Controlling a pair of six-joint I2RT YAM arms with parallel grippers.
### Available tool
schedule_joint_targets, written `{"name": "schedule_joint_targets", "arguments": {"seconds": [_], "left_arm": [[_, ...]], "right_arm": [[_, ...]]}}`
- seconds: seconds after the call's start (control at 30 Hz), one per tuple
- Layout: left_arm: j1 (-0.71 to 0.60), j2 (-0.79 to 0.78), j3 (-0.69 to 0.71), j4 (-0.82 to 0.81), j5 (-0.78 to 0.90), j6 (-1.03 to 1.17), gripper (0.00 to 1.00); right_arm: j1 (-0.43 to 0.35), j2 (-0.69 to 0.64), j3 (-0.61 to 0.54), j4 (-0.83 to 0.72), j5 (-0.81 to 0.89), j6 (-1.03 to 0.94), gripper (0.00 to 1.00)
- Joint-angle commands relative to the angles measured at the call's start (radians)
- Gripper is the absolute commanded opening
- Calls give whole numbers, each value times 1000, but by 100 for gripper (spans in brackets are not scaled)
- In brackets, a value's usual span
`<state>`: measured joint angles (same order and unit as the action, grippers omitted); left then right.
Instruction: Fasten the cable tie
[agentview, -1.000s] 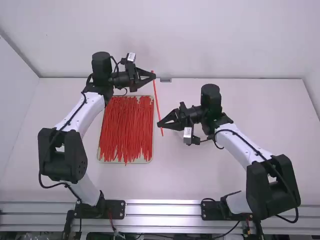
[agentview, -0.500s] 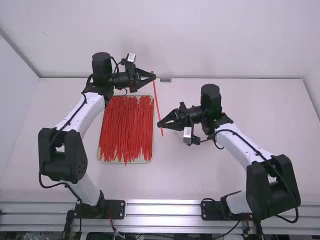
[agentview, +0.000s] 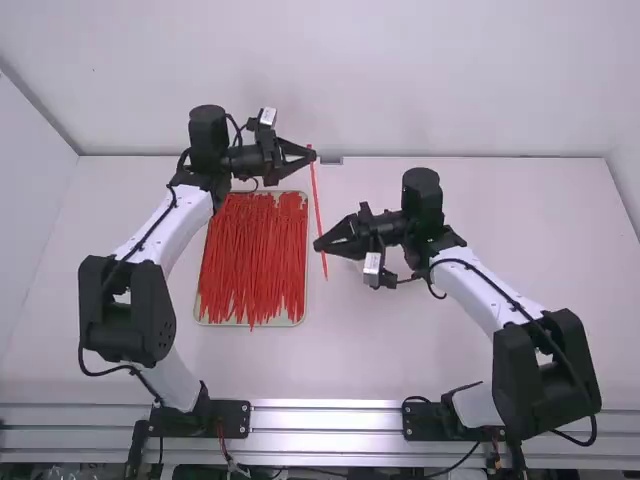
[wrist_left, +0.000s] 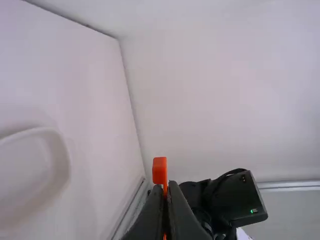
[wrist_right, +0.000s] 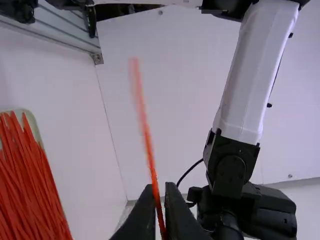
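Two grippers pinch a single red cable tie (agentview: 316, 205) at opposite ends over the white table (agentview: 520, 200).

The left gripper (agentview: 307, 152) is closed tight on the tie's far end. In the left wrist view its fingers (wrist_left: 156, 210) meet with no gap, and the square head (wrist_left: 159, 171) pokes out just past the tips. The right gripper (agentview: 322, 243) is likewise clamped narrow on the strap near its tail, which runs out a short way beyond the jaws toward the near edge. The tie is stretched nearly straight between them. Its long axis runs from far to near, head at the back of the table. It sits just beside the right edge of the tray (agentview: 250, 324) heaped with spare red ties (agentview: 252, 255).
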<state>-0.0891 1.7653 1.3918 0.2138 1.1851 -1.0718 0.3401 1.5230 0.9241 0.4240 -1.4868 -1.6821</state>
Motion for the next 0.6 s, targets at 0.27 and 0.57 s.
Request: {"name": "schedule_joint_targets", "arguments": {"seconds": [0.27,0.57], "left_arm": [[-2,-5,-6,3,37,75,2],[-3,-5,-19,9,37,131,2]], "right_arm": [[1,3,-9,68,-18,142,0],[1,3,-9,402,1,739,0]]}}
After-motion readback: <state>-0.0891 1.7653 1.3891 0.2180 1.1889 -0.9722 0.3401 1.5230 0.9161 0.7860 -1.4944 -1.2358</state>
